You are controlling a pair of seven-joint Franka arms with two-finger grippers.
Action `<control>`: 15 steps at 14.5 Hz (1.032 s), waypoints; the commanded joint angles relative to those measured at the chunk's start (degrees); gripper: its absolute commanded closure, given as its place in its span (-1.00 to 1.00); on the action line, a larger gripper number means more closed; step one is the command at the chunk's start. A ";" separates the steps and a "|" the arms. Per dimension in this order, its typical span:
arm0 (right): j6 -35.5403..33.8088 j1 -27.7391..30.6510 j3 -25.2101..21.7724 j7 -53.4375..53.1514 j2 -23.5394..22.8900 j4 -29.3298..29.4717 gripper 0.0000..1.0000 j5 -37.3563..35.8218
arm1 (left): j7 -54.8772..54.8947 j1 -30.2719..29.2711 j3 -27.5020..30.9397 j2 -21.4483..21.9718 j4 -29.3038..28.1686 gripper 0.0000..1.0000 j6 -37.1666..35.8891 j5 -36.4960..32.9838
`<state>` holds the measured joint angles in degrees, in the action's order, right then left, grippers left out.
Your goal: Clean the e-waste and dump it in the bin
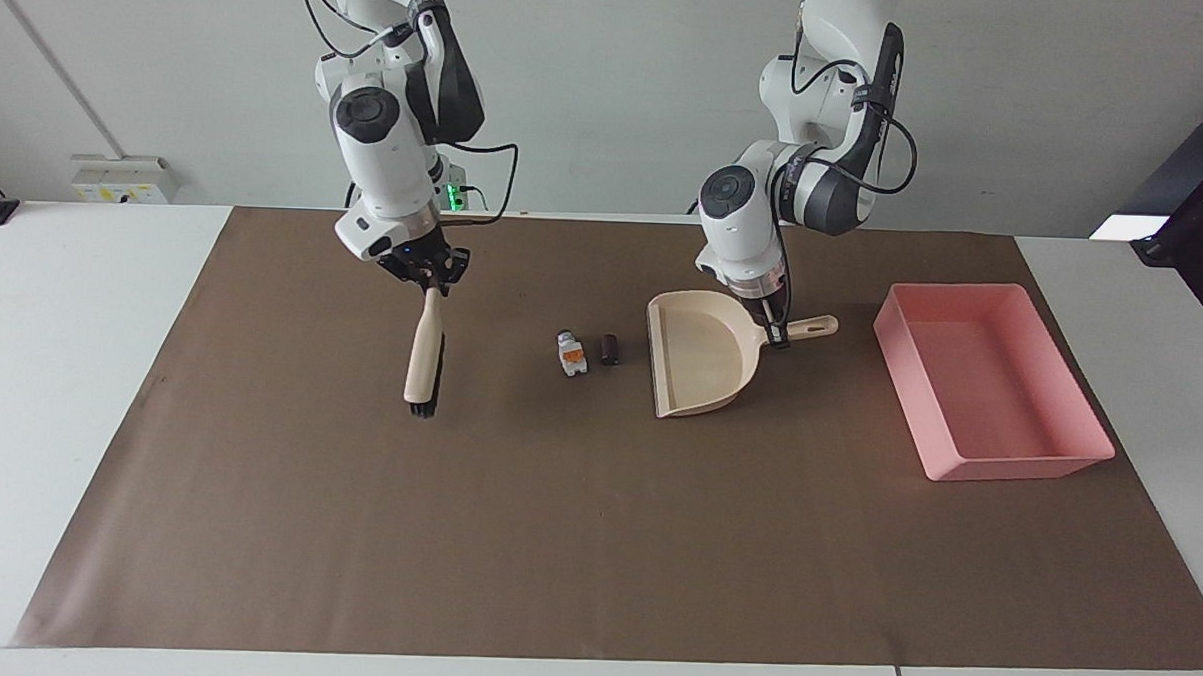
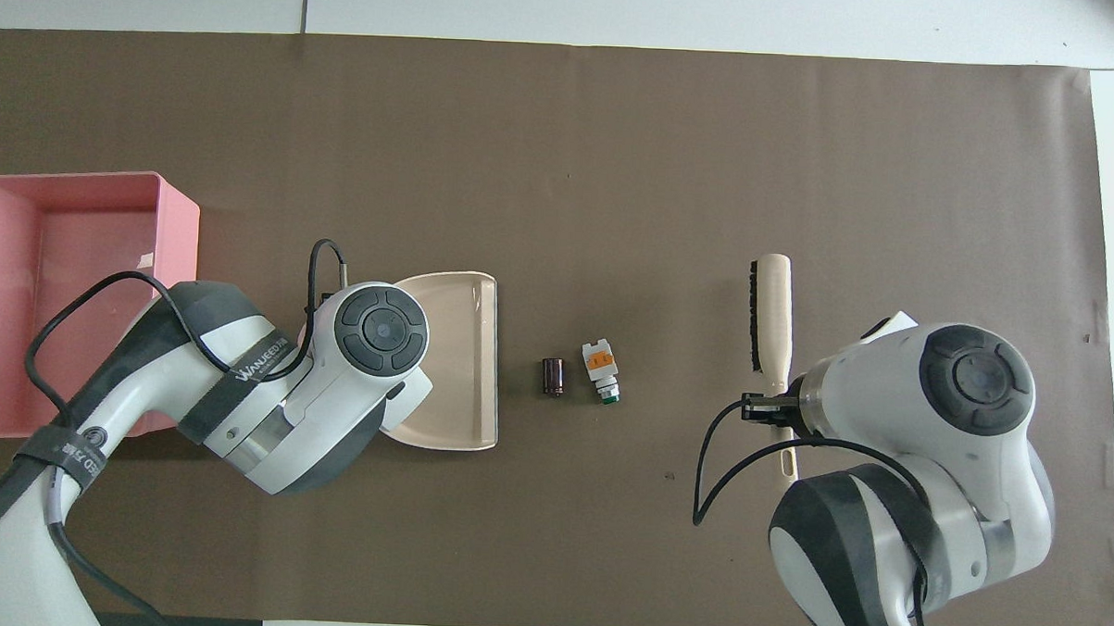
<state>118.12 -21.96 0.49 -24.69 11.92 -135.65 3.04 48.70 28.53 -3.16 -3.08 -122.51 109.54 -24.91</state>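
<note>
The e-waste lies mid-mat: a white blocky part with an orange mark [image 1: 570,353] [image 2: 600,370] and a dark cylinder [image 1: 610,349] [image 2: 553,376] beside it. My left gripper [image 1: 778,330] is shut on the handle of the beige dustpan [image 1: 699,359] [image 2: 458,365]; the pan's open edge faces the cylinder, a short gap apart. In the overhead view the left arm hides this gripper. My right gripper [image 1: 429,278] [image 2: 774,409] is shut on the handle of a beige brush [image 1: 423,357] [image 2: 770,307], held over the mat toward the right arm's end from the white part. The pink bin [image 1: 1019,463] [image 2: 178,230] is empty.
A brown mat [image 1: 595,538] covers most of the white table. The bin stands at the left arm's end of the mat, beside the dustpan's handle.
</note>
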 commanded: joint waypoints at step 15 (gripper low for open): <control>12.28 -22.50 0.21 -13.20 -10.07 -0.67 1.00 2.46 | -4.40 9.88 0.70 -7.91 6.59 1.00 -8.82 -1.81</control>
<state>126.41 -42.80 0.52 -38.78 4.03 -137.25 1.35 45.04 36.81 -3.11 -11.17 -114.74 100.32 -25.79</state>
